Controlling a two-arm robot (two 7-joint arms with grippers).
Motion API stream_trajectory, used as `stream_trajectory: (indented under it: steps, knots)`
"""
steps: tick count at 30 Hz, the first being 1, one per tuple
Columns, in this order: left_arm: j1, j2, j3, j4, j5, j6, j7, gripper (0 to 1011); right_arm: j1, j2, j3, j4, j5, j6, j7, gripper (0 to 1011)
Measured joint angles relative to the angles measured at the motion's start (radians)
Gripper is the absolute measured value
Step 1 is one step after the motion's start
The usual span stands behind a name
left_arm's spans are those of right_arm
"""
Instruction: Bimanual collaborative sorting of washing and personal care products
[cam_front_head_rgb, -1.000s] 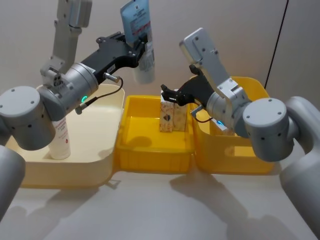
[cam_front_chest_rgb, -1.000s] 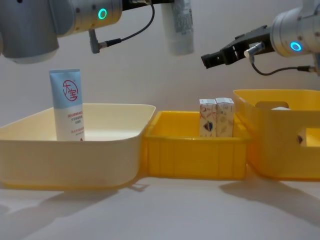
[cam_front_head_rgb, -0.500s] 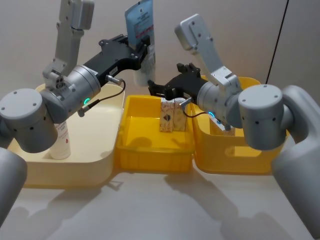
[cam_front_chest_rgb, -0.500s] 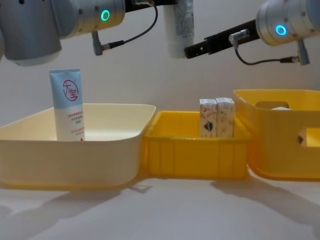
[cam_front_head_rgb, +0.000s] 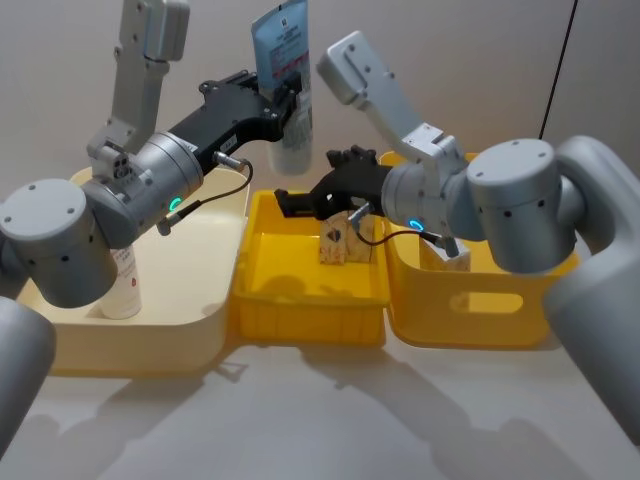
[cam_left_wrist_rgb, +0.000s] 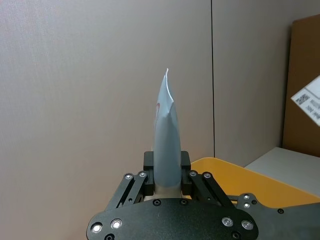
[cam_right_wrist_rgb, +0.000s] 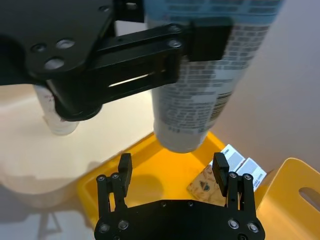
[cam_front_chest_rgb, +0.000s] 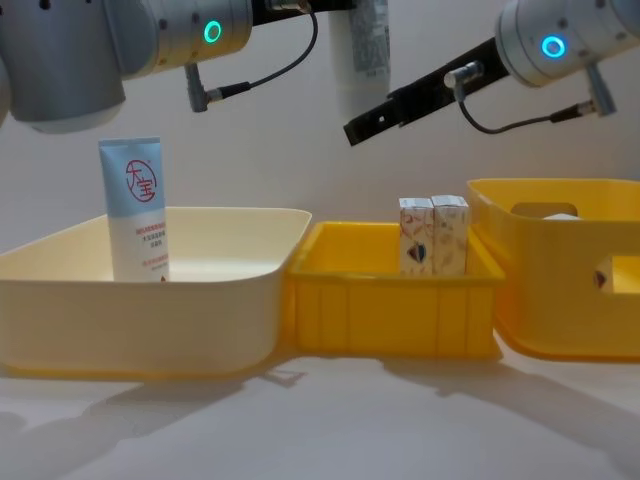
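Observation:
High over the bins, my left gripper (cam_front_head_rgb: 287, 102) is shut on a pale blue squeeze tube (cam_front_head_rgb: 284, 60), which hangs cap down. That tube shows edge-on between the fingers (cam_left_wrist_rgb: 166, 150). Just under its cap (cam_right_wrist_rgb: 182, 125) my right gripper (cam_right_wrist_rgb: 172, 172) stands open, its fingers either side of and below the cap, apart from it. In the head view the right gripper (cam_front_head_rgb: 292, 200) reaches in over the middle yellow bin (cam_front_head_rgb: 300, 300). A second tube (cam_front_chest_rgb: 138, 210) stands upright in the cream bin (cam_front_chest_rgb: 150, 295). Two whitish cartons (cam_front_chest_rgb: 433, 235) stand side by side in the middle yellow bin.
A taller yellow bin (cam_front_head_rgb: 470, 300) sits at the right with a whitish carton (cam_front_head_rgb: 455, 258) inside. The three bins touch in a row across the grey table (cam_front_head_rgb: 320, 420). A plain wall runs behind them.
My right gripper has swung left, from near the cartons to under the held tube's cap. The left gripper and its tube have hardly moved.

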Motion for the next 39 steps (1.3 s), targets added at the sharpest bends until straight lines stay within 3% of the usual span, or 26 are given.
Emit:
stream_trajectory:
  steps: [7, 13, 27, 39]
  knots:
    - [0.000, -0.002, 0.000, 0.003, 0.000, 0.000, 0.001, 286, 0.031, 0.019, -0.031, 0.008, -0.009, 0.034, 0.058, 1001]
    - [0.000, -0.002, -0.001, 0.005, 0.000, 0.002, 0.002, 286, 0.044, 0.021, -0.033, 0.011, -0.013, 0.041, 0.070, 1001]
    - [0.006, -0.002, 0.000, 0.007, -0.002, 0.009, 0.004, 286, 0.055, 0.004, 0.022, 0.007, -0.010, 0.053, 0.051, 1001]
    - [0.012, -0.002, 0.002, 0.006, -0.003, 0.013, 0.005, 286, 0.062, -0.024, 0.036, 0.023, 0.000, 0.057, 0.054, 1001]
